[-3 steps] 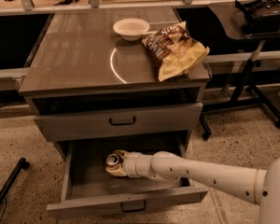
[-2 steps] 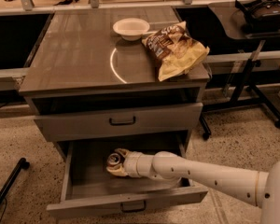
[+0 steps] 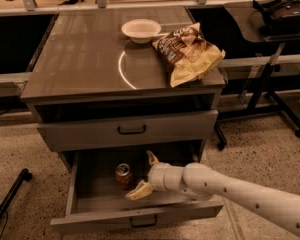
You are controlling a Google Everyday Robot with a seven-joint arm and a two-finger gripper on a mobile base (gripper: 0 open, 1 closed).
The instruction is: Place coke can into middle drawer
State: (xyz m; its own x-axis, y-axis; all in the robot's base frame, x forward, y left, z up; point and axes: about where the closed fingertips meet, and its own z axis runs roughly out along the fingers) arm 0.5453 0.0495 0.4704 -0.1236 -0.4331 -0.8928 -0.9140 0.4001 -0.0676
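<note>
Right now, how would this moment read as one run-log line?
coke can: upright inside middle drawer | middle drawer: pulled open | gripper: open, in the drawer beside the can, not gripping it | upper drawer: shut

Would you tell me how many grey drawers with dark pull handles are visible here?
2: the upper drawer is shut; the middle drawer below is pulled open, holding the red coke can beside the open gripper. Others below may be hidden.
</note>
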